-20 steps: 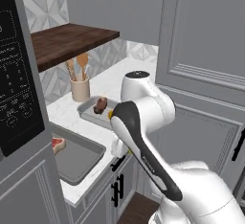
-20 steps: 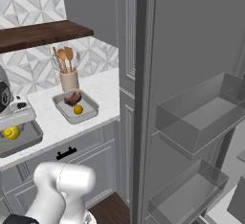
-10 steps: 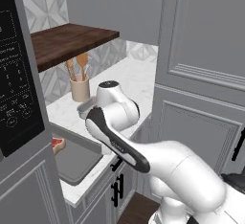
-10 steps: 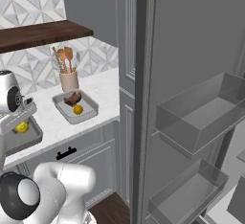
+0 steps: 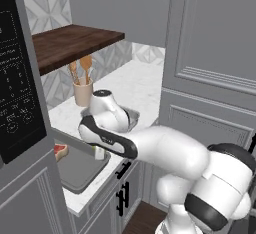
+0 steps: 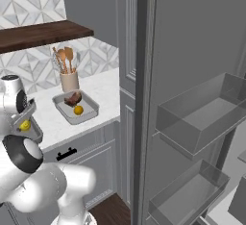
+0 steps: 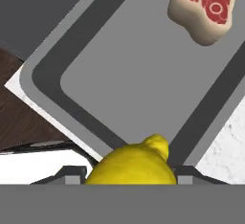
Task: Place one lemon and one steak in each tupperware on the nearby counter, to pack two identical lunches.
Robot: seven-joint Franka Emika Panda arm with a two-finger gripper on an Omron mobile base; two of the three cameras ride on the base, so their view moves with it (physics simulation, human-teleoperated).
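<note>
bench of white stone runs under a dark wooden shelf. near tupperware, a grey tray at the bench's front edge, holds one steak in a far corner. far tupperware, beside a cup of wooden utensils, holds a second steak and a lemon. tool pinches another lemon above the near tupperware's rim.
</note>
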